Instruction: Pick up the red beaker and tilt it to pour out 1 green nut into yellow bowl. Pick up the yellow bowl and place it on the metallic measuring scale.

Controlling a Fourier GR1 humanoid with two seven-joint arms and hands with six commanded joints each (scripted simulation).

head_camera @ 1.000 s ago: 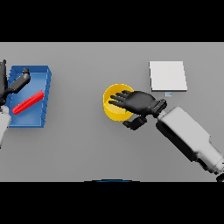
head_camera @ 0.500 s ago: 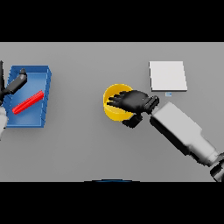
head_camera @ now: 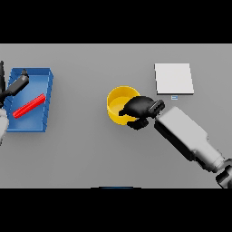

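Yellow bowl at centre of the grey table, its right rim gripped by the right robot hand, fingers curled over the edge, presumably in readiness to lift it. The metallic measuring scale lies near, up and right. At far left, the left robot hand hangs over a blue tray holding the red beaker; its finger state cannot be told.

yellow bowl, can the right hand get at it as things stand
Probably yes: the right hand already lies over the yellow bowl's right rim, fingers curled at its edge, with nothing between them.
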